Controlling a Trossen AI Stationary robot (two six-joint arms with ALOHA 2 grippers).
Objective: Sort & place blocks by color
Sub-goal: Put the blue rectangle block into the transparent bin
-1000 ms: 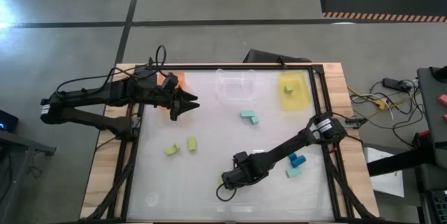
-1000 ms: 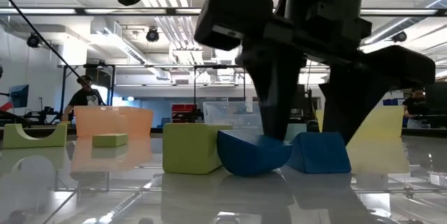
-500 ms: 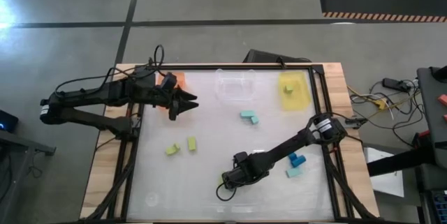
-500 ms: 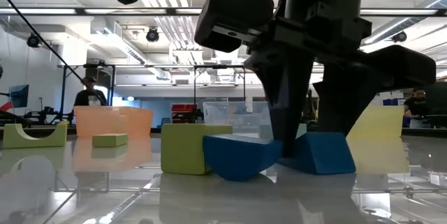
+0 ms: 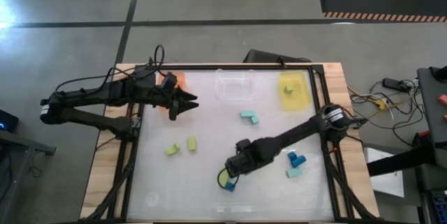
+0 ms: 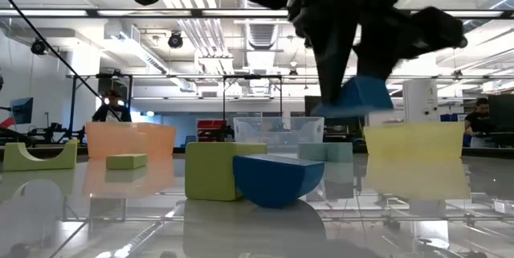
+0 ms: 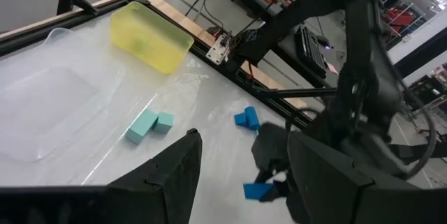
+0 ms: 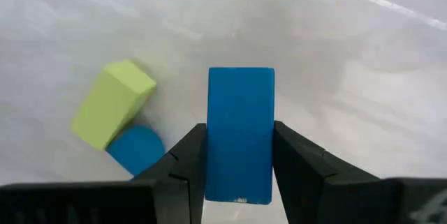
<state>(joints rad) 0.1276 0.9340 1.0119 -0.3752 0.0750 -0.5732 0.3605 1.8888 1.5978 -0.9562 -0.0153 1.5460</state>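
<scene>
Because the task sorted blocks by colour, the right gripper (image 6: 353, 89) was clenched on a dark blue rectangular block (image 8: 240, 133) and held it clear of the glossy white table (image 5: 209, 196), in the near middle, free to travel. A judgement: lifting it separated it from its neighbours. Below it lay a yellow-green cuboid block (image 8: 112, 104) touching a rounded dark blue block (image 8: 137, 150). The left gripper (image 5: 187, 101) waited at the far left beside the flat orange tray (image 5: 176, 79), its fingers spread and empty. Two yellow-green blocks (image 5: 181, 146) sat left of centre, pale teal ones (image 5: 249, 117) farther back, and the yellow tray (image 5: 295, 90) far right.
</scene>
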